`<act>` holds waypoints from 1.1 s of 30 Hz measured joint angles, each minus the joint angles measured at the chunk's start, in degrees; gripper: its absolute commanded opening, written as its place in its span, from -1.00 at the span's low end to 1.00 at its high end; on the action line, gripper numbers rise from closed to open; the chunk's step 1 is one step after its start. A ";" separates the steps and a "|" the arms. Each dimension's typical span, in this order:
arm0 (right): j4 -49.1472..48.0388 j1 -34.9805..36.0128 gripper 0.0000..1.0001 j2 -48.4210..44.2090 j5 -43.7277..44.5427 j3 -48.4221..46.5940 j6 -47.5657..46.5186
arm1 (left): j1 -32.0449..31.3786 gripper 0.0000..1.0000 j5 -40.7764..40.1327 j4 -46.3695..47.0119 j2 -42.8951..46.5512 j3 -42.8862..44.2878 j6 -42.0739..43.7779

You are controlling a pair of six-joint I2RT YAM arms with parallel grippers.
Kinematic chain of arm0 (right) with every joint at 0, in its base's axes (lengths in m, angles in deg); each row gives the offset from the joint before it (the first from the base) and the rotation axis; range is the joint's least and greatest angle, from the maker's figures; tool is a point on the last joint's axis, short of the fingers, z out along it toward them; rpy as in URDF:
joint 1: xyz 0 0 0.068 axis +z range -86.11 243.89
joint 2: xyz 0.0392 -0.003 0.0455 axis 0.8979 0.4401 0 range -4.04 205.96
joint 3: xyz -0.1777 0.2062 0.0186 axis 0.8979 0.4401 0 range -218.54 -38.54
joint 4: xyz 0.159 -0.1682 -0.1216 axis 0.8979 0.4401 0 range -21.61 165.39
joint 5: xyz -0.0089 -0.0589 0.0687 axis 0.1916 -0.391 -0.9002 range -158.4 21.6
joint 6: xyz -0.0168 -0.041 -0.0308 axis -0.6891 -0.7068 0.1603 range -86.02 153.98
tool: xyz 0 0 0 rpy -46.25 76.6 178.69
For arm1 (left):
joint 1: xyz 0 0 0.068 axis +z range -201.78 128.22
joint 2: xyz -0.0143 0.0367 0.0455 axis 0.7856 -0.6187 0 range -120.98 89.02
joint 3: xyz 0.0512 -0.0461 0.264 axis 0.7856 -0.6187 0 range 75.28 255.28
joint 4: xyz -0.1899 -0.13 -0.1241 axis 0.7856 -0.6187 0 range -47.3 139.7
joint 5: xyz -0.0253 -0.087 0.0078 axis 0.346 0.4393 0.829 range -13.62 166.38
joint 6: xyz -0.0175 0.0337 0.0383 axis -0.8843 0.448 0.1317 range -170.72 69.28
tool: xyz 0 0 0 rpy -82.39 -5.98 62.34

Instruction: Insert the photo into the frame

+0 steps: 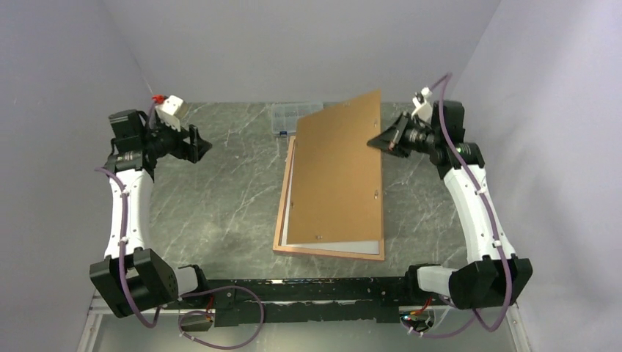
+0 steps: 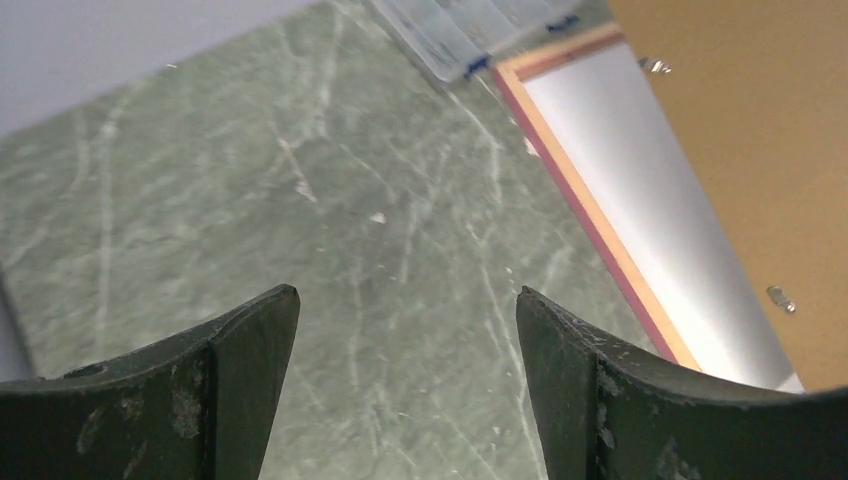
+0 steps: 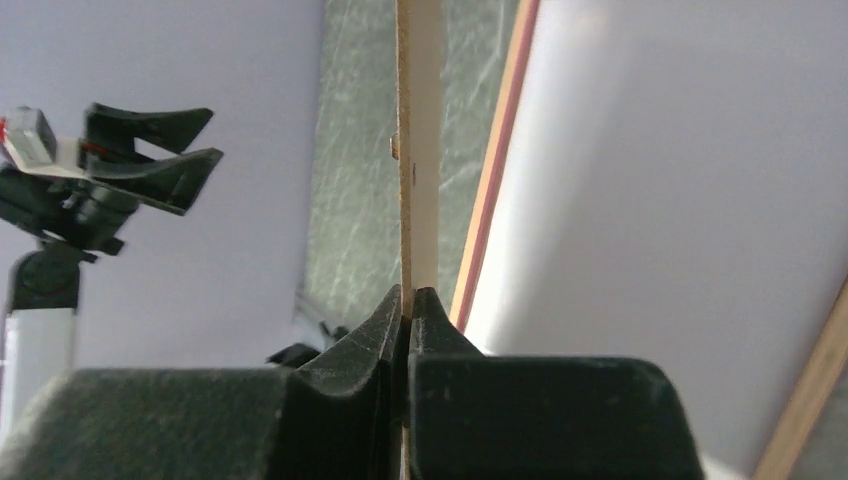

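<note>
On the green marble surface [image 1: 220,191] the frame [image 1: 330,253] lies back-up. The right claw [image 1: 375,141] clamps the raised backing board [image 1: 337,169]; the left claw [image 1: 204,144] hangs apart. No photo shows, so insertion seems left.

**Setting:** robotics laboratory, enclosed test bay.

**Evidence:**
- Plain pale grey walls [image 1: 293,44] close the bay at 9, 12 and 3 o'clock.
- A green marble-patterned counter [image 1: 213,198] fills the base of the bay.
- A black mounting rail [image 1: 308,297] runs along the counter edge at 6 o'clock.
- The left arm [image 1: 126,213] and right arm [image 1: 473,209], white and black, stand at the rail's ends at 7 and 5 o'clock.
- Purple cables [image 1: 220,345] loop along both arms and under the rail.
- A white camera module [image 1: 170,110] sits on the left wrist, and a second module [image 1: 422,103] on the right.
- A clear compartment box [image 1: 286,117] stands by the wall at 12 o'clock.
</note>
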State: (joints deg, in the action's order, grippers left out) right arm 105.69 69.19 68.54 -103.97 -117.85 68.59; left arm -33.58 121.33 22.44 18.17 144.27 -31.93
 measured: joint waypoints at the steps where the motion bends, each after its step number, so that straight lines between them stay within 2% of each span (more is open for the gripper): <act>1: -1.77 -1.95 -1.00 -1.51 -2.64 4.26 1.92 | -1.31 0.70 -0.17 -0.50 -0.07 -0.85 0.57; 4: -7.72 -6.40 -1.00 -4.07 -8.44 14.80 7.19 | -5.22 0.69 -1.22 -1.46 -0.68 -2.38 2.32; 7: -11.82 -8.87 -1.00 -4.26 -11.43 19.80 10.36 | -8.50 0.67 -1.86 -2.38 -2.58 -2.80 3.63; 20: -22.40 -14.03 -1.00 -1.31 -18.27 23.98 9.25 | -16.11 0.60 -3.06 -3.50 -12.07 -3.48 4.28; 33: -24.52 -15.45 -1.00 6.73 -20.76 25.81 5.60 | -16.81 0.56 -3.13 -3.89 -15.96 -3.48 4.52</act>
State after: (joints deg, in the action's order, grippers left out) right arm 81.17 53.74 75.27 -124.74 -92.04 74.18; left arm -50.39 118.21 18.55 2.21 140.80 -27.41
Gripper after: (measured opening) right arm 0.039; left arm 0.784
